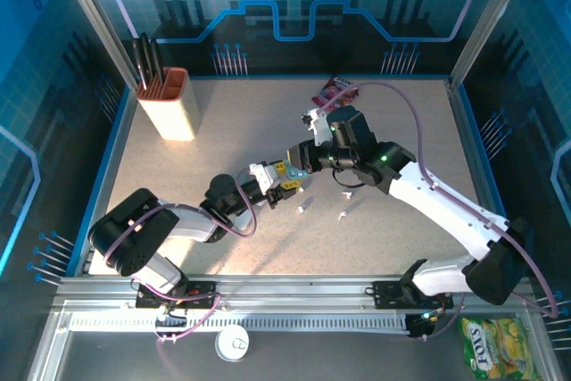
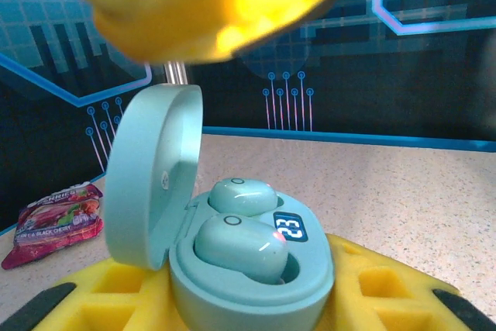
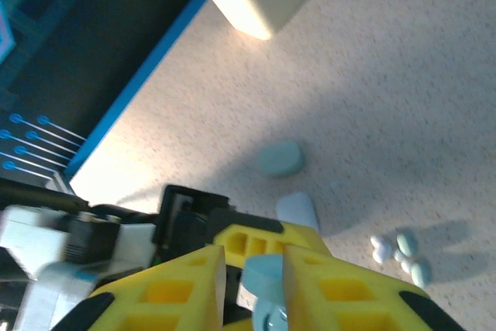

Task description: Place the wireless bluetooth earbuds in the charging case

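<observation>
The light-blue charging case [image 2: 256,292] has its lid [image 2: 151,176] raised at the left. My left gripper [image 2: 248,304] is shut on its base between yellow fingers. Two light-blue earbuds [image 2: 232,244] sit in its sockets beside a lit display. A blurred yellow finger [image 2: 194,5] of my right gripper hangs just above the case. In the right wrist view my right gripper [image 3: 256,261] is still above the lid [image 3: 263,273], which shows beyond the gap between its fingers; neither finger touches it. In the top view both grippers [image 1: 284,183] [image 1: 300,160] meet mid-table. Loose earbuds [image 1: 342,215] lie nearby.
A closed light-blue case [image 3: 279,158], a pale case [image 3: 297,211] and a cluster of earbuds [image 3: 399,252] lie on the table. A knife block [image 1: 169,104] stands at the back left. A snack packet [image 1: 337,88] lies at the back.
</observation>
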Controlling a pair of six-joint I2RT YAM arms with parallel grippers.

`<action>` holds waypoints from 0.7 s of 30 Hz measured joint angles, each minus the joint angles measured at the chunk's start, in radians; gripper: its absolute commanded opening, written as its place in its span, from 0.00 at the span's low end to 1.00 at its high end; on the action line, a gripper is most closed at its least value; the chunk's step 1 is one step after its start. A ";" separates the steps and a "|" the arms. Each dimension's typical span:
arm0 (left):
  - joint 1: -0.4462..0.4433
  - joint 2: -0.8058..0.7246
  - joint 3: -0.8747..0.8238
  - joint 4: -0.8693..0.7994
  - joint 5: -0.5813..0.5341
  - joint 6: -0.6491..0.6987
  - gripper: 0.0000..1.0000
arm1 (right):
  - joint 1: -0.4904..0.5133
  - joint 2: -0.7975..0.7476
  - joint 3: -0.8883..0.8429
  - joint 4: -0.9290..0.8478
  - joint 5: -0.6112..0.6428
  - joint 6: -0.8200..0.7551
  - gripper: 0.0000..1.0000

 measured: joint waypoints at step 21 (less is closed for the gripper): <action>0.003 -0.007 0.000 0.000 0.027 -0.060 0.32 | -0.033 -0.087 -0.022 -0.051 0.010 -0.013 0.23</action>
